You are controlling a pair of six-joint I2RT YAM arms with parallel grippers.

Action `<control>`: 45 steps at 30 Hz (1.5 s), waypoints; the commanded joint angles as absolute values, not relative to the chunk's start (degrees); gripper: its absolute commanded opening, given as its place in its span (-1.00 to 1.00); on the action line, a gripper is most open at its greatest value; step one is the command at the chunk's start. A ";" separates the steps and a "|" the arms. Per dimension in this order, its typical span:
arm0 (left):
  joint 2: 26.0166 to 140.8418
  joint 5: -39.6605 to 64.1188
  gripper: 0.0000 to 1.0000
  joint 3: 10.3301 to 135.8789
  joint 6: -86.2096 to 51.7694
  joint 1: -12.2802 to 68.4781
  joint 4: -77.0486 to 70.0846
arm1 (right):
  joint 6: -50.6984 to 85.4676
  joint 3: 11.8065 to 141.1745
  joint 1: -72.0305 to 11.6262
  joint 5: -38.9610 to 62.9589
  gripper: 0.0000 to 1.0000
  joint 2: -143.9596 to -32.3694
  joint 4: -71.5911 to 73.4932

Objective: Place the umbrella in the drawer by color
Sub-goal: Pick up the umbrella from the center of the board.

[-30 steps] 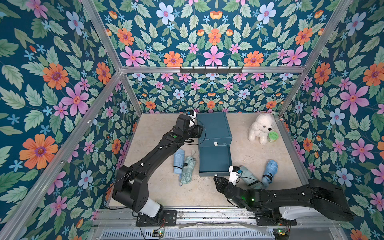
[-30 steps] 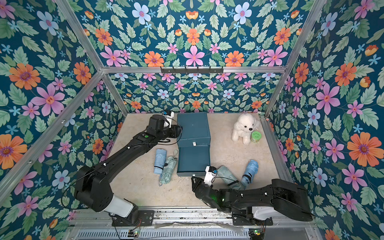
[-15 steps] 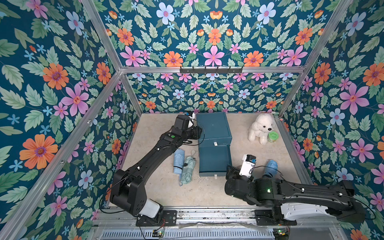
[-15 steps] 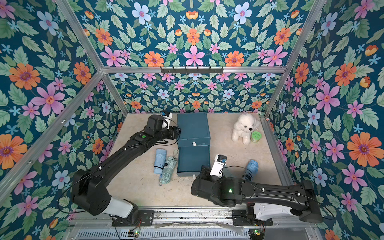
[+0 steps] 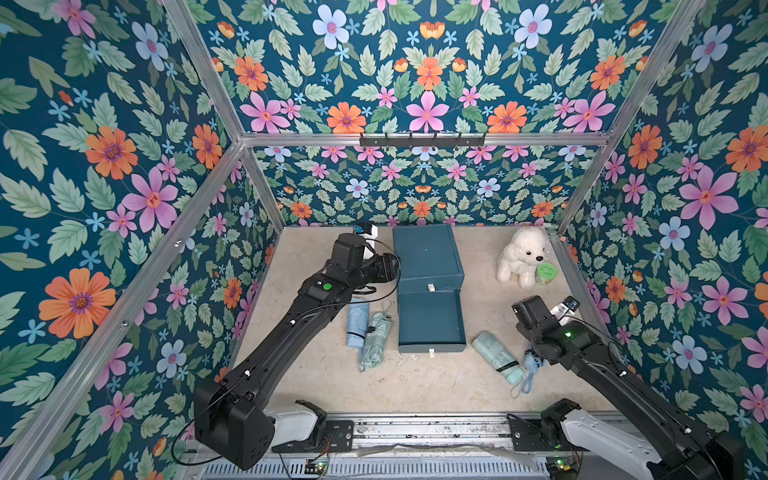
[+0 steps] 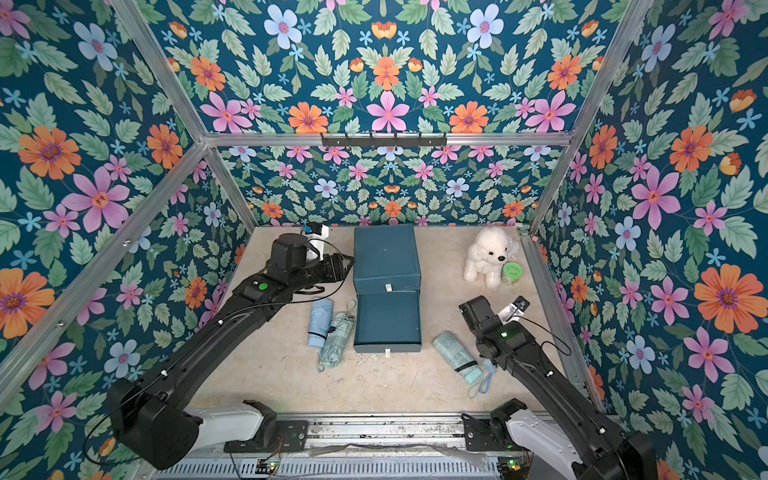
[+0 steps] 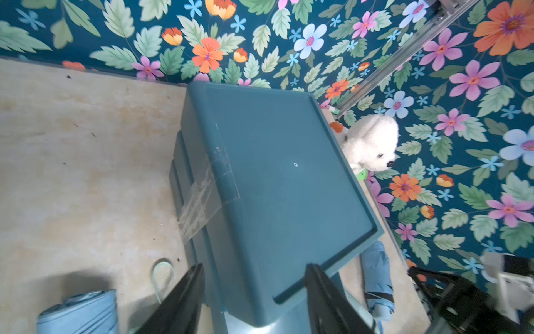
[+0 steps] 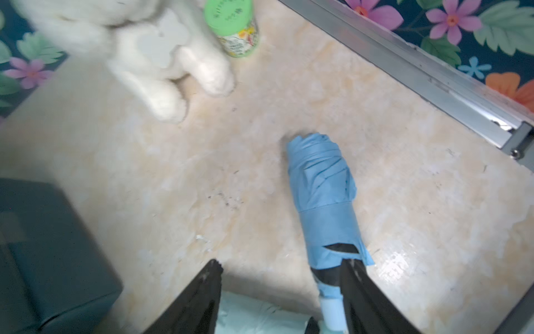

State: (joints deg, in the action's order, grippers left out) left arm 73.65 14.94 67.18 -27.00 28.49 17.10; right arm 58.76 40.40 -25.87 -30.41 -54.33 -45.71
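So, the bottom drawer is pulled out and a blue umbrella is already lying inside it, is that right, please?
Not quite. The bottom drawer is pulled out, but both top views show it empty. The nearest blue umbrella lies on the floor beside the drawer, not inside it.

No text is reading clearly anywhere. The small round green-lidded jar (image 8: pixel 229 17) beside the white plush dog (image 8: pixel 138 43) is showing dark print on lid and label, too blurred to make out.
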 commanded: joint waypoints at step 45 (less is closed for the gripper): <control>75.00 16.16 0.36 65.60 -27.31 28.65 13.17 | 47.31 60.83 -57.22 -19.61 -1.00 -55.04 -29.19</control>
State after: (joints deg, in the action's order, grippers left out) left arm 73.93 17.72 64.88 -28.08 28.88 13.69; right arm 47.66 60.51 -53.63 -25.89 -54.39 -37.52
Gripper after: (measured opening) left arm 0.686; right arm 0.132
